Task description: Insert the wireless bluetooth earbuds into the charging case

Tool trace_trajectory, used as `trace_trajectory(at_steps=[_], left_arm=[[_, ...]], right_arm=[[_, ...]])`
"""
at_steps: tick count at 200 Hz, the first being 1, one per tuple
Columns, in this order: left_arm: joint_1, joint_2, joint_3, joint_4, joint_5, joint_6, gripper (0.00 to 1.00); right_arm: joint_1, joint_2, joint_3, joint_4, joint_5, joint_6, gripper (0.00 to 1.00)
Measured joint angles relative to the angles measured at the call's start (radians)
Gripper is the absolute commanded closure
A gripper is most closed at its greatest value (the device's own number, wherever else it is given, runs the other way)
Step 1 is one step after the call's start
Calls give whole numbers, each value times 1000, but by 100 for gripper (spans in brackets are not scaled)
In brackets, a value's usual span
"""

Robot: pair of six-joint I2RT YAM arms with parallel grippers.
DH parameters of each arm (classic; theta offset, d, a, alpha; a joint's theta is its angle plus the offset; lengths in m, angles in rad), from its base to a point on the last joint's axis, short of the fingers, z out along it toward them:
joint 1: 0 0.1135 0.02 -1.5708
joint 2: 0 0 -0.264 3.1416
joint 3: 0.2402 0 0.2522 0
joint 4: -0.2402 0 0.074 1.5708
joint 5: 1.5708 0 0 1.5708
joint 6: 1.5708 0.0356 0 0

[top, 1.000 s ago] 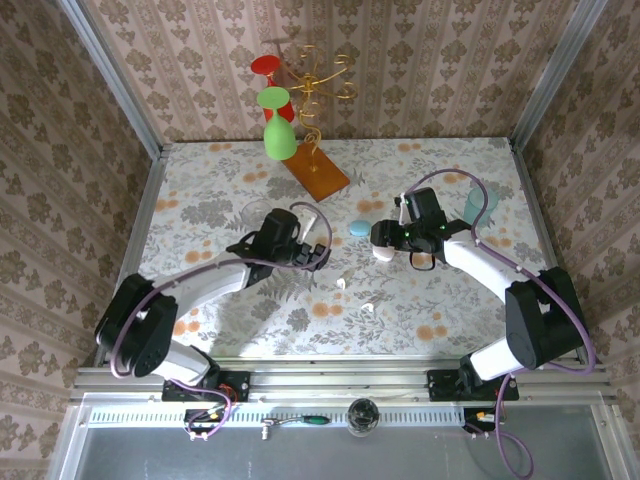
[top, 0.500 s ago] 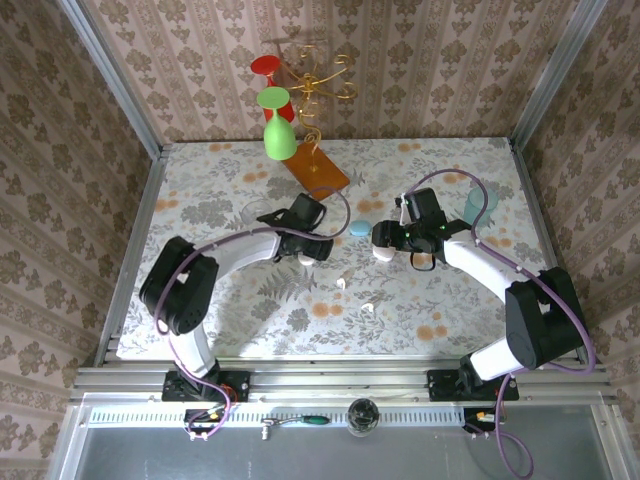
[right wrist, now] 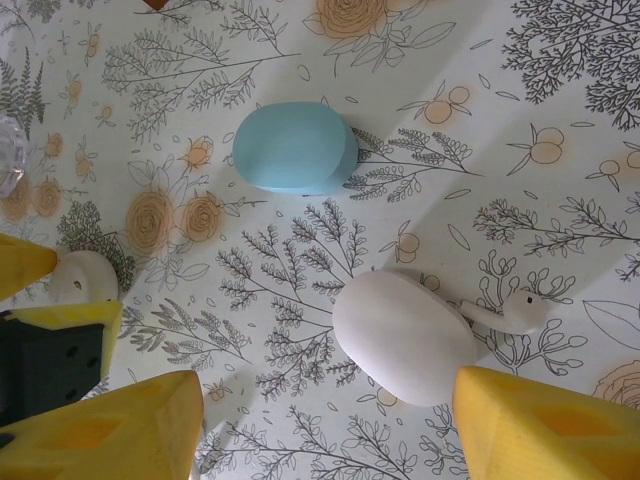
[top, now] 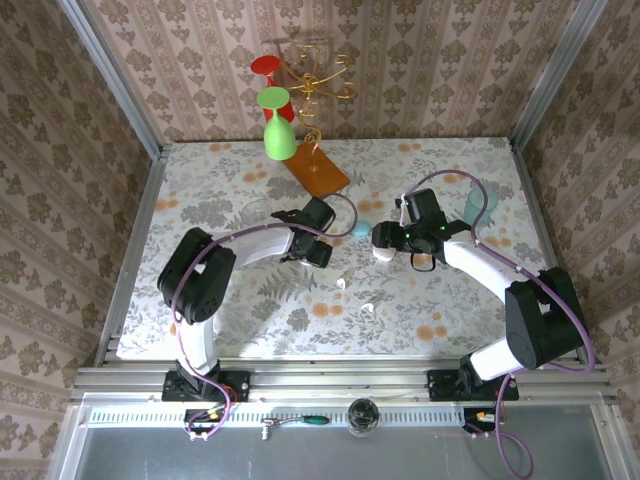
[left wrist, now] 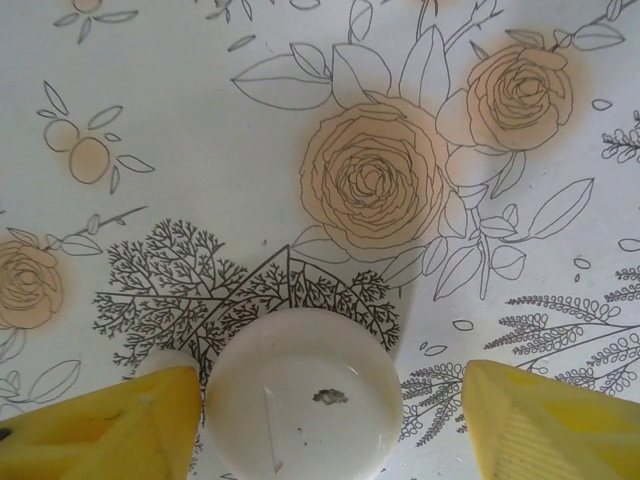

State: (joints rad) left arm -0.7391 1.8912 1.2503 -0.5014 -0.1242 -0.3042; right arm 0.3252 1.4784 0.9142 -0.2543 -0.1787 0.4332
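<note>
A round white case [left wrist: 305, 395] with a small scuff lies on the flowered cloth between the fingers of my left gripper [left wrist: 330, 385] [top: 318, 252]. Its left finger [left wrist: 100, 425] is against the case and the right finger [left wrist: 555, 420] stands apart, so the gripper is open. My right gripper [right wrist: 325, 400] [top: 383, 243] hangs open over a white pebble-shaped case [right wrist: 405, 335]. A white stemmed earbud [right wrist: 510, 312] lies against that case's right side. A pale blue case [right wrist: 295, 147] [top: 360, 229] sits farther back. Two tiny white earbuds [top: 341, 283] [top: 368, 307] lie loose nearer the front.
A wooden-based wire rack [top: 318, 170] with a green glass [top: 278, 135] and a red glass [top: 266, 66] stands at the back. A clear glass [top: 255, 212] sits left of the left gripper. A teal cup [top: 480, 200] stands at the right.
My left arm has turned and come down around the round white case, its jaws narrowing. The right arm has stayed put.
</note>
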Motion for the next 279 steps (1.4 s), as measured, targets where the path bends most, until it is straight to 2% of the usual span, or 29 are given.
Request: trace_trajectory(at_steps=[86,142,186,242,279], left_arm=[[0,48,31,-43,-4,-11,34],[-1,63,53,-45,-7,-18,48],[-10,60,51,-40,-20,-9,51],[-60,-100,-113,159,-34,177,54],[-63,-230,-261,383,-2,353,53]], right_arm=[[0,0,-7,3,0,-9,32],[0,0,-8,3,0,-9,31],[-7,-3,-12,8,-10,-7,32],[-57,-98,-53,38,-121,23,32],[-68,-161,-54,41,-200,38,33]])
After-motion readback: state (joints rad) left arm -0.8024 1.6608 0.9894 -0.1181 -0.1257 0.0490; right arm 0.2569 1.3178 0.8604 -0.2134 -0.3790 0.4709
